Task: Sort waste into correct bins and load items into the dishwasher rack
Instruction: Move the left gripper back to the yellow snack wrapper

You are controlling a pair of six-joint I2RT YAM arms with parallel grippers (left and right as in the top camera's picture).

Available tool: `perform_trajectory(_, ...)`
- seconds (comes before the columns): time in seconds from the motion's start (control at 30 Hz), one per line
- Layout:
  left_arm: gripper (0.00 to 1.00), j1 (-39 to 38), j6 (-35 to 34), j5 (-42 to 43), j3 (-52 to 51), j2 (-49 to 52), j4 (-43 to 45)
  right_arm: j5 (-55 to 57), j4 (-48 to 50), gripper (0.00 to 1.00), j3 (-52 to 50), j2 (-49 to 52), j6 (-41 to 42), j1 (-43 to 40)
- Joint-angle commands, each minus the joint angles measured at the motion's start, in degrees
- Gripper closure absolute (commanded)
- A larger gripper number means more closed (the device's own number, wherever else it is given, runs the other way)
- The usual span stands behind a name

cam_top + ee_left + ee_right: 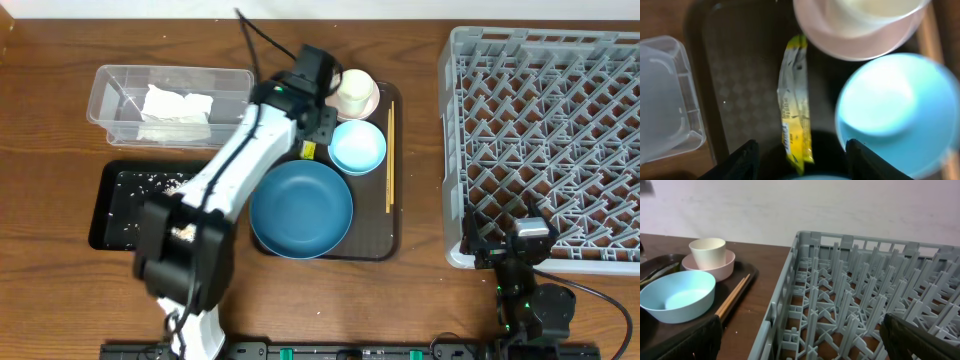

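I am looking down on a dark brown counter [60,290], its wood grain running lengthwise from the left edge to the right. Beyond its far edge a pale strip [400,8] is showing. Seen from low at the right side, a plain off-white wall [850,205] is rising straight behind the counter's far edge. Soft, even light is falling, glossing the wood faintly.

This is a robotics lab bench staged as a dish-clearing station. A dark wood-grain counter [60,60] has a bare white wall [815,205] behind it, and a white-and-black robot arm [230,170] and a black robot arm [525,290], both cabled, stand at its near edge. A large square grey plastic dishwasher rack [560,140] at the right edge and a brown serving tray [370,230] of dishes mid-counter supply the kitchen part.
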Motion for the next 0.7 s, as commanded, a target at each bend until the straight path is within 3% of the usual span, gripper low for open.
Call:
perform_trajectory(0.0,0.42,0.5,0.9,-4.9,-0.5,2.6,0.8,0.1,-0.2,0.01,-0.1,-0.3,-0.7,-0.3)
perform_trajectory(0.67,0.42,0.5,2.7,-2.8,-0.5,8.2,8.3,0.1,-0.2,0.01,-0.1,-0.3,-0.7,-0.3)
